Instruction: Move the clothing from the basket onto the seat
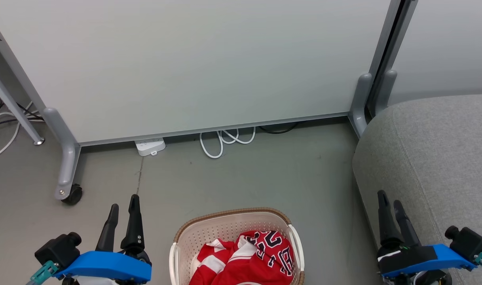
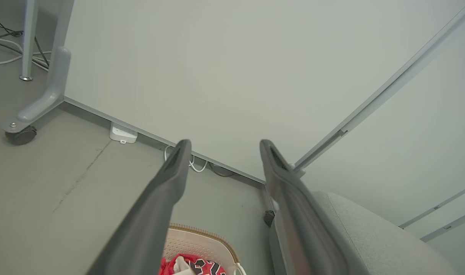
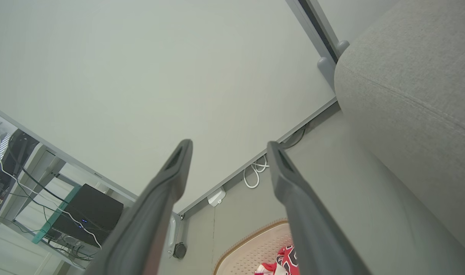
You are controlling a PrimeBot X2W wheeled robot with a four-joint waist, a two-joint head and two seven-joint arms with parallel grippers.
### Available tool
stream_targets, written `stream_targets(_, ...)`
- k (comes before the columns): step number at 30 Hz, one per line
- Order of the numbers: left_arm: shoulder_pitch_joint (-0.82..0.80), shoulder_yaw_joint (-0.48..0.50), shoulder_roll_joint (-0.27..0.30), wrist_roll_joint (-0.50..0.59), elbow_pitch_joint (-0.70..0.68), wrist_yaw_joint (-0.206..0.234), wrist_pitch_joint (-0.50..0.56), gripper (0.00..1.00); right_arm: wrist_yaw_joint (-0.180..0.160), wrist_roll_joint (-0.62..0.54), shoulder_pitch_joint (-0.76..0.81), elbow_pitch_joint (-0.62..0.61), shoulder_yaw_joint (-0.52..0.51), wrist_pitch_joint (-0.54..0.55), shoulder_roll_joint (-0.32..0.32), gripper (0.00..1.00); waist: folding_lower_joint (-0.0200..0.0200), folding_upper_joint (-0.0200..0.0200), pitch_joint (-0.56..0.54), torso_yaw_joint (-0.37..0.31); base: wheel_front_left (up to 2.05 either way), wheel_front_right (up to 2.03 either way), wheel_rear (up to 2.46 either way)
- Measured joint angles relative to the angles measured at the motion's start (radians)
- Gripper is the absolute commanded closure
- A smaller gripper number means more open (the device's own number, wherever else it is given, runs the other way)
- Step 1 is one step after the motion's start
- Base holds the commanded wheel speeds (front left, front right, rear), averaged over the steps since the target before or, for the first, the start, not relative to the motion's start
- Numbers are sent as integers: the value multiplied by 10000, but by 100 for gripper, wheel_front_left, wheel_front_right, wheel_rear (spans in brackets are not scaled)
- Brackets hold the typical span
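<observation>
Grey floor beneath my rig. My left gripper low left, fingers spread, holding nothing. My right gripper low right, likewise released, near seat edge. Between them basket on floor, red clothing bunched inside. Seat right of basket, apart. Beyond, I see power strip, white cable under pale partition.

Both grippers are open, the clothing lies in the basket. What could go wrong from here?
1. The clothing is bunched; the left gripper or right gripper may pinch one fold that slips, or tug the basket along.
2. Carried to the seat, hanging fabric could drag on the floor.
</observation>
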Motion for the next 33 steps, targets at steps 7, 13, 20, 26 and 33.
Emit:
stream_targets(7,-97,-222,12,859,58,50,-199,0,0,-874,1,77,42,-205,-2,0,0,0,12,21,0,0,0)
stream_targets(13,-148,-328,21,1542,86,94,-362,0,0,-1551,0,113,86,-385,-4,0,0,0,25,45,0,0,0)
stream_targets(20,-162,-535,35,2272,107,173,-541,0,0,-2268,-1,167,148,-543,-6,0,0,0,37,76,0,0,0)
stream_targets(26,-194,-635,48,2882,111,221,-671,0,0,-2869,-4,198,209,-694,-8,0,0,0,57,97,0,0,0)
stream_targets(33,-306,-757,54,3542,125,236,-838,0,0,-3524,-8,226,257,-846,-10,0,0,0,85,133,0,0,0)
